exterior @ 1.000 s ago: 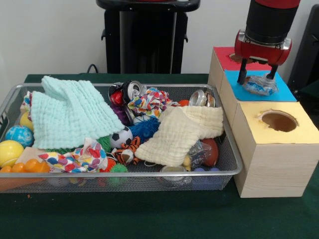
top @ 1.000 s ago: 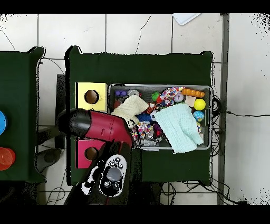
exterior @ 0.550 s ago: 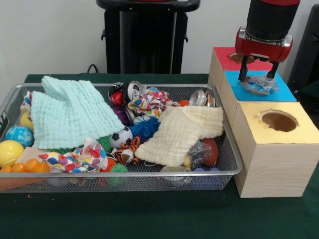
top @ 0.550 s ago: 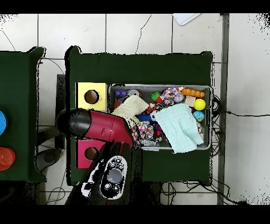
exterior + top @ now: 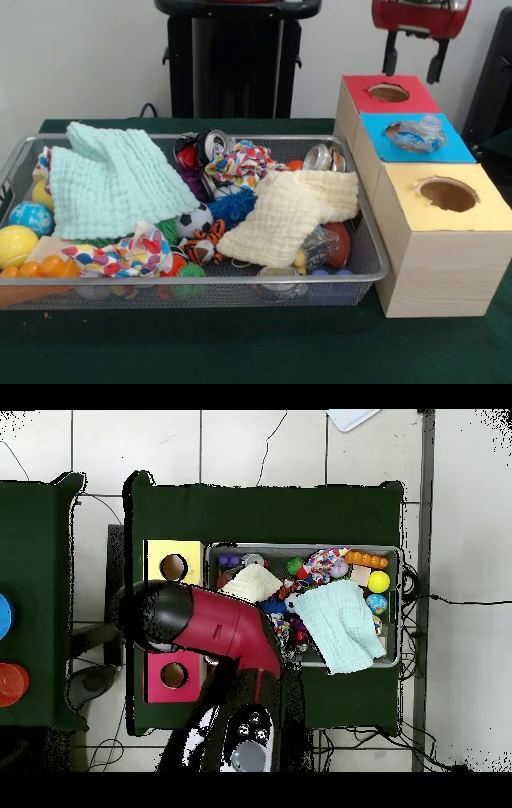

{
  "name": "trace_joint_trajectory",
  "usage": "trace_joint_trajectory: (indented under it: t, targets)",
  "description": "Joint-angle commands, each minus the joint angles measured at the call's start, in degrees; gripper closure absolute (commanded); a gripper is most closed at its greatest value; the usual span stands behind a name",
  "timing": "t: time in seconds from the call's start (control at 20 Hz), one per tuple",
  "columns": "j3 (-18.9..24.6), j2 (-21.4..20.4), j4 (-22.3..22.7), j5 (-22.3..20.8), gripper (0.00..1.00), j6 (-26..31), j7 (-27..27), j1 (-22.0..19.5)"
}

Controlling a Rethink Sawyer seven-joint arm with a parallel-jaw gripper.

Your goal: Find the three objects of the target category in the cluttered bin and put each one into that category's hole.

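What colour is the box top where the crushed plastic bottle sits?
Blue: the crushed clear plastic bottle lies on the blue-topped box, clearest in the front view.

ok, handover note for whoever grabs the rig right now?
End effector: open, empty, raised above the blue box.
Crushed plastic bottle lies on the blue box's hole, not dropped through as far as the front view shows.
Wire bin holds cloths, balls and cans, with a clear plastic item at the cream cloth's edge.
Done: one bottle delivered to its hole.
Left: check it falls in, then search the bin for more.
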Motion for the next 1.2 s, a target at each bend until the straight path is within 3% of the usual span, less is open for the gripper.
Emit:
trace_joint_trajectory:
  t: [0.05,0.35,0.6,1.0,1.2]
  targets:
    - [3.12,-4.0,7.32,-2.48,0.0,0.79,-0.15,-5.21]
    - [3.8,-5.78,7.68,-6.54,0.0,-0.53,-5.92,-9.5]
    - [5.72,-4.77,2.1,-14.54,0.0,-8.52,-13.72,-16.5]
    - [13.22,-5.27,-4.78,-22.3,0.0,-12.15,-17.74,-25.5]
    - [16.72,-4.32,-6.6,-24.36,0.0,-10.53,-17.23,-28.66]
